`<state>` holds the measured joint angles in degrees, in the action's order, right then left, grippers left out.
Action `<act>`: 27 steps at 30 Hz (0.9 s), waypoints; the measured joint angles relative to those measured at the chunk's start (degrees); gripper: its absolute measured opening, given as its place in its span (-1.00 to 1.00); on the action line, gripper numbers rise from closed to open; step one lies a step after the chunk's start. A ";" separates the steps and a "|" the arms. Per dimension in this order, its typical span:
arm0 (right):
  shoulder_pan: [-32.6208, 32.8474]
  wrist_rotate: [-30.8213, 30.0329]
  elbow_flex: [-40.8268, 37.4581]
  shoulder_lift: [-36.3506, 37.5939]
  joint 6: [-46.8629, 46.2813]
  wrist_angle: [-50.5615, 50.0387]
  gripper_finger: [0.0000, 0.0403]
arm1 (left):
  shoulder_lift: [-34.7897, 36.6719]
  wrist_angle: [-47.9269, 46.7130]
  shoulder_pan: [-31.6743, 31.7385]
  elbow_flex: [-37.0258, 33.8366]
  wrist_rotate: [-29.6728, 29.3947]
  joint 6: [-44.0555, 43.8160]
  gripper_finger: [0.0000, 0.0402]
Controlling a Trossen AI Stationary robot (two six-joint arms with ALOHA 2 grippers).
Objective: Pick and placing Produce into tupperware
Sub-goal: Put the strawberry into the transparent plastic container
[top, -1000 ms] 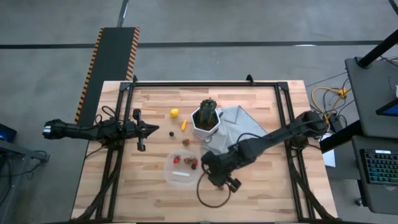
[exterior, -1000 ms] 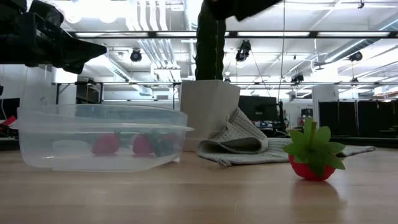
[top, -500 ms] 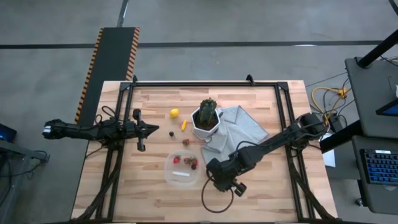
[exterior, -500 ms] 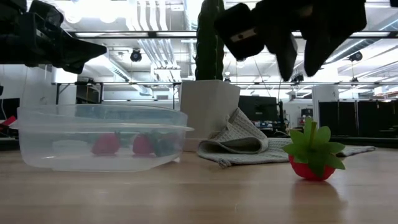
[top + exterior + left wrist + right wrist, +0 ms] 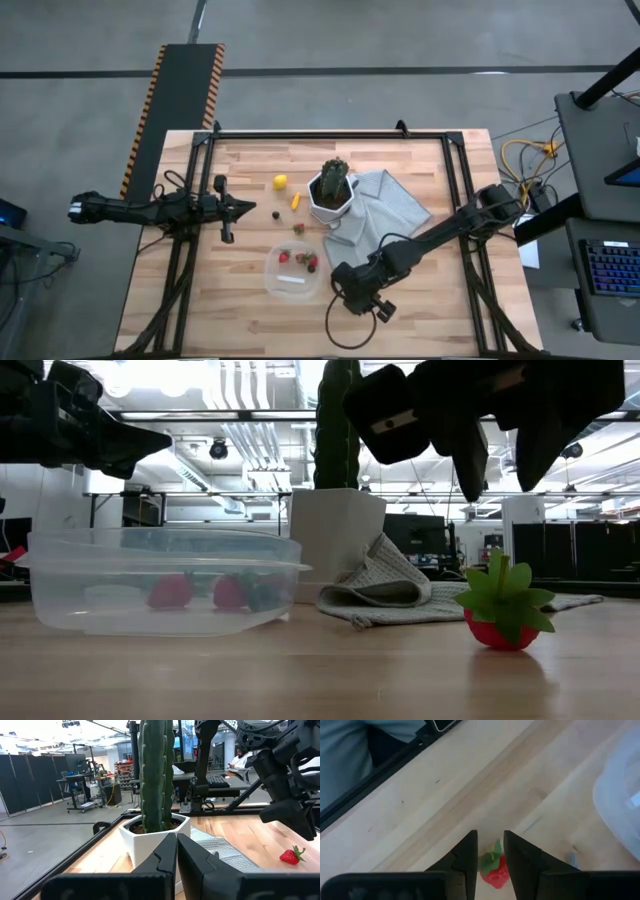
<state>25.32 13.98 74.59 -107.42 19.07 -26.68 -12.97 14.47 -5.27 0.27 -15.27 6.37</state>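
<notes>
The clear tupperware [image 5: 293, 272] sits near the table's front middle, with three strawberries [image 5: 172, 592] and a dark berry inside. My right gripper [image 5: 502, 468] is open and points down, just above a red strawberry with green leaves [image 5: 499, 622] that rests on the table to the right of the tupperware. In the right wrist view the strawberry [image 5: 495, 871] shows between the fingers. The gripper hides it in the high view. A lemon [image 5: 281, 182], an orange piece [image 5: 295, 201], a dark berry [image 5: 276, 214] and another strawberry [image 5: 298, 229] lie on the table. My left gripper [image 5: 247, 208] is shut and empty at the table's left.
A cactus in a white faceted pot [image 5: 332, 192] stands at the table's middle, with a grey cloth [image 5: 388, 205] spread to its right. A dark cable loop [image 5: 350, 325] lies near the front edge under the right arm. A person sits in the room beyond the table.
My right gripper has come down and a little toward the table's near edge. It has dropped into the low view above the lone strawberry, with its fingers still apart. The strawberry has not moved.
</notes>
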 joint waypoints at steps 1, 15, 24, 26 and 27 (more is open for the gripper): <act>0.00 0.00 -0.04 -0.17 0.00 -0.09 -0.57 | -0.01 0.00 0.00 0.00 0.00 0.00 -1.00; -0.07 -0.01 -0.52 -3.71 -0.33 -0.07 -0.57 | -0.06 0.01 -0.01 0.00 0.00 0.00 -1.00; -0.09 -0.02 -0.55 -3.85 -0.95 -0.02 -0.57 | -0.07 0.01 -0.01 0.00 0.00 0.00 -1.00; -0.09 -0.15 -0.68 -3.85 -1.31 0.04 -0.57 | -0.12 0.01 -0.01 0.00 0.00 0.00 -1.00; -0.09 -0.49 -0.76 -3.85 -1.55 0.04 -0.57 | -0.13 0.01 -0.01 0.00 0.00 0.00 -1.00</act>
<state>25.23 13.48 73.83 -111.26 17.52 -26.63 -13.10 14.48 -5.28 0.27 -15.27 6.37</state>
